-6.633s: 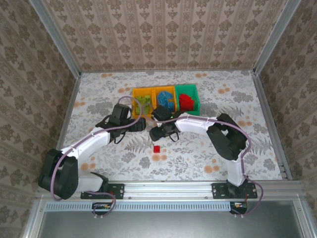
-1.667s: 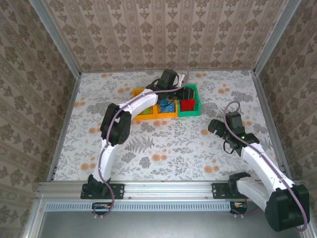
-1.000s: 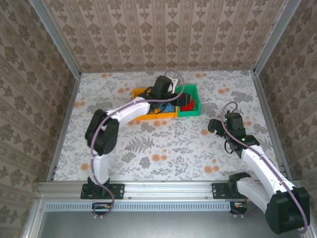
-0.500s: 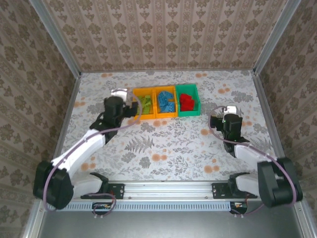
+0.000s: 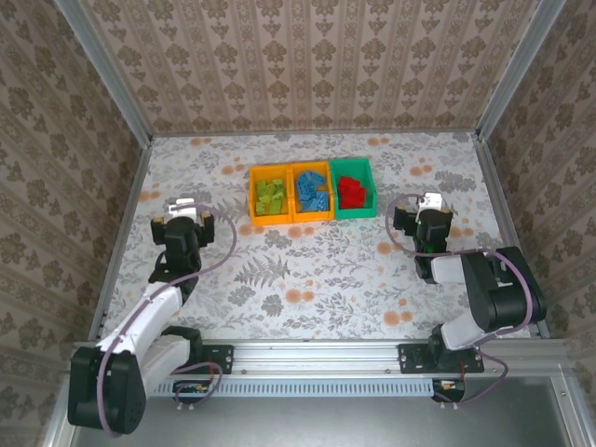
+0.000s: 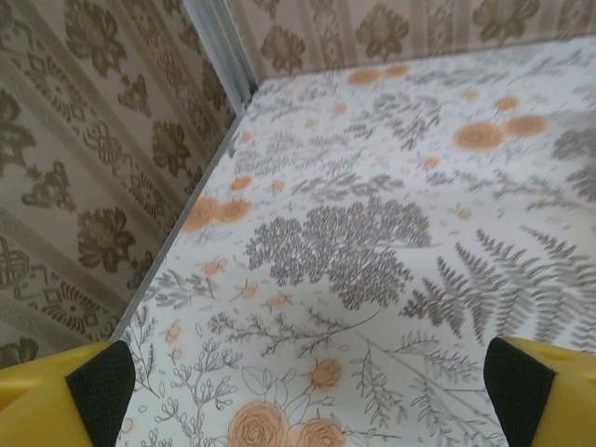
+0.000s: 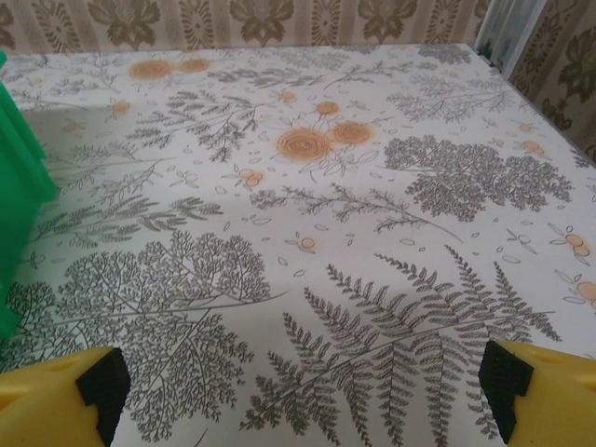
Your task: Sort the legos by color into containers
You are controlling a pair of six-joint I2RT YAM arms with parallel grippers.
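Note:
Three containers stand in a row at the table's far middle. The left orange bin (image 5: 253,197) holds lime green legos (image 5: 271,196). Blue legos (image 5: 314,192) lie in the middle orange bin (image 5: 296,194), and red legos (image 5: 351,191) in the green bin (image 5: 366,189). My left gripper (image 5: 183,216) is drawn back to the left of the bins, open, with bare table between its fingers (image 6: 91,380). To the right of the bins my right gripper (image 5: 426,210) is open too, and its fingers (image 7: 98,384) frame only tablecloth. The green bin's wall (image 7: 19,186) edges the right wrist view.
The flowered tablecloth (image 5: 307,270) covers the table. A metal frame post and patterned wall (image 6: 219,47) close the left side, another post (image 7: 503,33) the right. Both arms are folded back near their bases.
The left arm has withdrawn from over the bins to the near left. The right arm has folded back toward its base. The red brick seen on the table earlier is gone from there.

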